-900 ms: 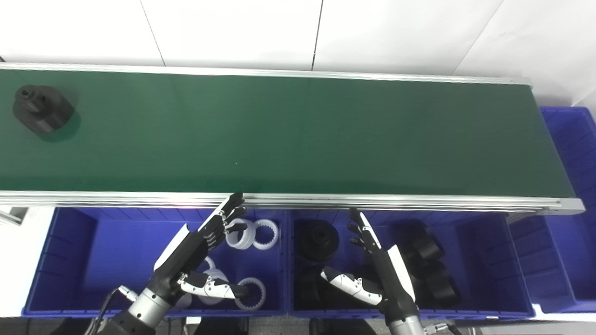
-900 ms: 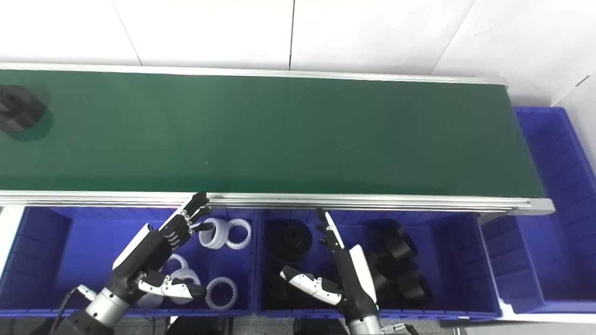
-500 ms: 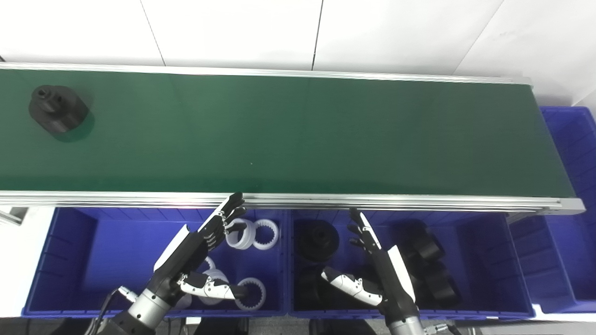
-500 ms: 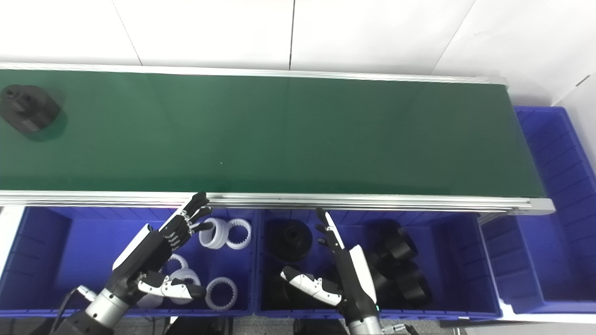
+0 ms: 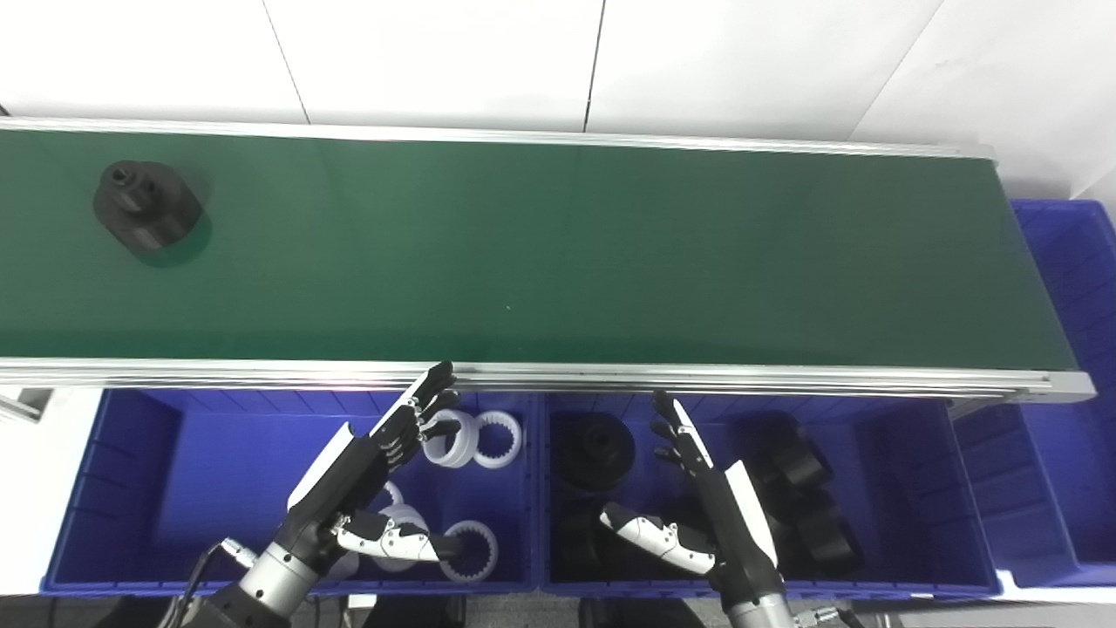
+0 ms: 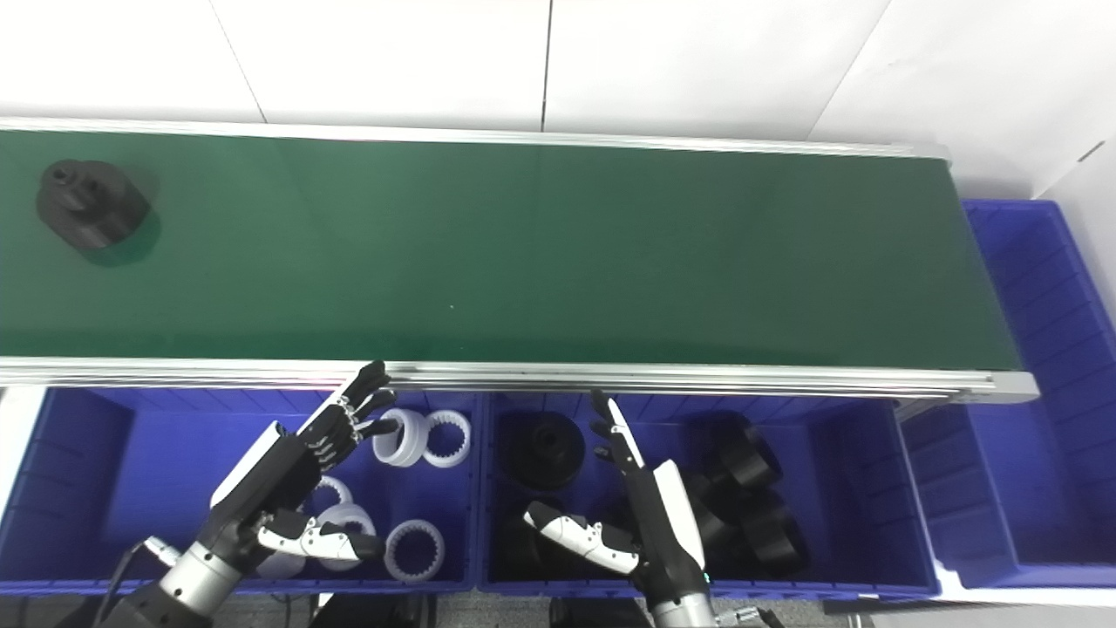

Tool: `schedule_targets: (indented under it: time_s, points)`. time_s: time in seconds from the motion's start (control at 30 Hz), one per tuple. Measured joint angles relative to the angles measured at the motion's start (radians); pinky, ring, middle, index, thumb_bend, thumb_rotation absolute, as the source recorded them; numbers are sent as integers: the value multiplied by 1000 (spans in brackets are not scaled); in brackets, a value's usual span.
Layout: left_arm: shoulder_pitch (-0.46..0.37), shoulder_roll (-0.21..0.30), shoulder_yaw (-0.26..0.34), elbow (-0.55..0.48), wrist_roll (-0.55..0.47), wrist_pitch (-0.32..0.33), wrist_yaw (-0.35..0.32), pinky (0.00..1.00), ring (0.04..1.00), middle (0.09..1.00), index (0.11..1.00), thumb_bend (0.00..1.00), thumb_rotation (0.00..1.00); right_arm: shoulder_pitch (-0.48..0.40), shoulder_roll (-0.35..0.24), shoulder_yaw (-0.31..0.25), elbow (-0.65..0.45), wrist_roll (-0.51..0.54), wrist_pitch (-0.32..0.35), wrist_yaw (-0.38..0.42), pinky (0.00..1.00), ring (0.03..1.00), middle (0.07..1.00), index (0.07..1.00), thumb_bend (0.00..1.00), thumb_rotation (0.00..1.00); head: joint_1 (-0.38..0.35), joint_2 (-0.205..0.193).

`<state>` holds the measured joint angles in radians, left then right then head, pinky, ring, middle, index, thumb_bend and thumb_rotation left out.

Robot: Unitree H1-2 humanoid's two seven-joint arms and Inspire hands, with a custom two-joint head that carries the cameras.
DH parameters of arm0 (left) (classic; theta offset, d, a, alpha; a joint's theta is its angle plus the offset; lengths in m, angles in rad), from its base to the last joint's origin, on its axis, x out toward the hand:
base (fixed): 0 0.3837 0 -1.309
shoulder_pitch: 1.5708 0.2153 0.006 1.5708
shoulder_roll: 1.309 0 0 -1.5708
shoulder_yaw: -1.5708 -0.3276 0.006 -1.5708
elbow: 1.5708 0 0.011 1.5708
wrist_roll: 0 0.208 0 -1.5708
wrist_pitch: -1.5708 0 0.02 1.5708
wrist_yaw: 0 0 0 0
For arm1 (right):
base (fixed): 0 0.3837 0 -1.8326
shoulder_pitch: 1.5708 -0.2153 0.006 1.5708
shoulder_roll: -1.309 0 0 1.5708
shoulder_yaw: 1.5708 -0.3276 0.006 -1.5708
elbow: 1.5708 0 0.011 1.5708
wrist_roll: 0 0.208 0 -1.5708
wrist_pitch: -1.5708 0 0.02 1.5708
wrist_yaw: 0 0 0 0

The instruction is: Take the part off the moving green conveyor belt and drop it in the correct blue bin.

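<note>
The green conveyor belt (image 5: 558,253) runs across the whole view, bare except for one black part (image 5: 146,205) far toward its left end, well apart from both hands. Below the near rail sit the blue bins: the left bin (image 5: 131,488) holds white toothed rings (image 5: 499,439), the right bin (image 5: 924,488) holds black parts (image 5: 595,449) that look like the one on the belt, so it probably belongs there, though dark shapes against dark blue are hard to compare. The left hand (image 5: 366,475) hovers over the ring bin, fingers straight and spread, thumb out, holding nothing. The right hand (image 5: 697,506) hangs over the black-part bin, equally splayed and empty. Both appear poised just short of the rail, waiting for the part to arrive.
</note>
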<state>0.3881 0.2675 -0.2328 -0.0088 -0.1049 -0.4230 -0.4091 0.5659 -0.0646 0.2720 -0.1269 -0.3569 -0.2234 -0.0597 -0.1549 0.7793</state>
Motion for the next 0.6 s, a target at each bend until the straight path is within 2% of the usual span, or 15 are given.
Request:
schedule_targets:
  time_s: [0.23,0.3,0.37,0.4,0.53,0.6]
  points:
    - [0,-1,3,1,11,-1,2,834,953,1000,986,888,216,0,0,0,1,1,0,0,843,919,967,978,835,553,20,-14]
    - [0,-2,6,5,30,-3,5,825,952,999,996,876,235,0,-2,0,7,0,-2,-1,826,913,964,988,823,566,127,-72]
    - [0,-3,5,6,69,-5,10,808,939,987,983,887,237,-4,-10,-1,33,-1,-26,-2,821,913,962,992,824,573,127,-72]
    - [1,-5,3,11,80,-7,15,794,925,976,970,900,246,-6,-17,-3,47,-1,-47,-3,823,916,962,995,823,576,203,-113]
    - [-4,-16,-13,50,137,-9,50,785,887,944,948,911,293,-14,-37,-17,96,13,-90,-3,869,949,989,1000,793,550,316,-198]
    - [-17,-15,-29,83,153,-10,62,797,889,941,945,895,282,-22,-42,-24,110,30,-108,-3,886,955,996,1000,792,545,324,-206]
